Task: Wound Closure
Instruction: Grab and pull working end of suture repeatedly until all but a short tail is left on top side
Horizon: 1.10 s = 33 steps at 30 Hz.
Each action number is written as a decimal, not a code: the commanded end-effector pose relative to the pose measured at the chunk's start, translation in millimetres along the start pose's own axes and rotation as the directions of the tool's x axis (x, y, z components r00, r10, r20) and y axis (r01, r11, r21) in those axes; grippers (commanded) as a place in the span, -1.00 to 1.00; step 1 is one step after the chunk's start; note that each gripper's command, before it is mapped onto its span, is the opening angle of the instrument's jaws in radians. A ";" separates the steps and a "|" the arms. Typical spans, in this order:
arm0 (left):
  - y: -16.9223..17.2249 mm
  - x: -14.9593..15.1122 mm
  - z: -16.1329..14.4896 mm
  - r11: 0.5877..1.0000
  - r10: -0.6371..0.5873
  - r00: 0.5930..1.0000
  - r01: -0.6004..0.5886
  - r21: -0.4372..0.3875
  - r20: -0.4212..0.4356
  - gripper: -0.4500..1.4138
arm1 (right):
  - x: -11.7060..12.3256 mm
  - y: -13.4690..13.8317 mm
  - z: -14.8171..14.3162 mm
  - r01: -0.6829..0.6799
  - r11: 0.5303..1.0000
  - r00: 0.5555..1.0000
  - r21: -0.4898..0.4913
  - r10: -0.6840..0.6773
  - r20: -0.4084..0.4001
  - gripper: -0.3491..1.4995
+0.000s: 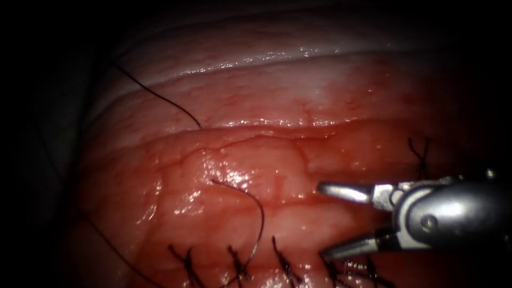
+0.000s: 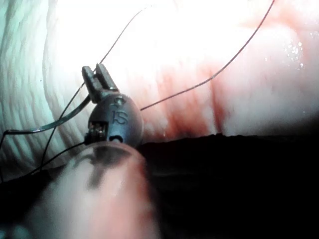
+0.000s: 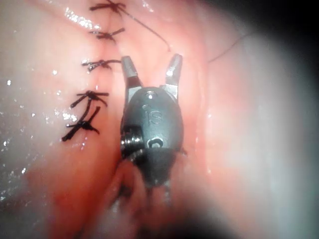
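Over the tissue [image 1: 224, 176] | right tool [image 1: 333, 220] level, jaws apart, empty | left tool [image 2: 97, 74] clamped on needle [image 2: 55, 122]

We see the right tool [image 1: 325, 220] over the tissue [image 1: 224, 154] with its jaws apart, holding nothing. Dark thread [image 1: 260, 216] curves from the tissue down to a row of knotted stitches [image 1: 237, 264] just beside the tool.

Endoscope looks down at the tissue [image 1: 229, 176] from above and in front. My wrist cams ride super close along each shaft, and the right one shares those stitches [image 3: 89, 94] with it.
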 end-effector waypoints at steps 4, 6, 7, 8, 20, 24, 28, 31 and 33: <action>1.8 -0.4 1.4 1.000 0.011 1.000 -0.011 -0.006 -0.013 -1.00 | -4.0 2.6 5.6 -0.015 1.000 0.999 0.013 0.015 -0.032 0.87; 2.9 -0.3 2.0 0.999 0.021 1.000 -0.022 -0.028 -0.016 -1.00 | -5.5 3.2 8.2 -0.012 1.000 0.998 0.013 0.013 -0.054 0.89; 2.9 -0.3 2.0 0.999 0.021 1.000 -0.022 -0.028 -0.016 -1.00 | -5.5 3.2 8.2 -0.012 1.000 0.998 0.013 0.013 -0.054 0.89; 3.6 -0.2 2.3 0.999 0.017 1.000 -0.018 -0.040 -0.021 -1.00 | -6.0 3.2 9.6 -0.017 1.000 0.997 0.021 0.019 -0.069 0.89; 5.3 0.3 3.2 0.997 0.017 0.999 -0.019 -0.072 -0.031 -1.00 | -7.7 1.3 12.3 -0.027 0.998 0.996 0.062 0.032 -0.082 0.87; 5.7 0.3 3.5 0.997 0.009 0.999 -0.011 -0.076 -0.032 -1.00 | -7.8 0.7 12.4 -0.020 0.997 0.997 0.070 0.026 -0.078 0.85; 6.0 0.1 3.7 0.997 0.007 1.000 -0.010 -0.081 -0.030 -1.00 | -7.9 0.3 12.7 -0.015 0.996 0.998 0.085 0.020 -0.067 0.84; 6.1 0.1 3.8 0.996 0.009 0.999 -0.011 -0.084 -0.031 -1.00 | -8.1 0.1 12.9 -0.011 0.996 0.998 0.090 0.016 -0.060 0.82; 6.1 0.2 3.8 0.996 0.009 1.000 -0.011 -0.083 -0.030 -1.00 | -8.1 -0.1 12.9 -0.009 0.996 0.998 0.090 0.015 -0.061 0.73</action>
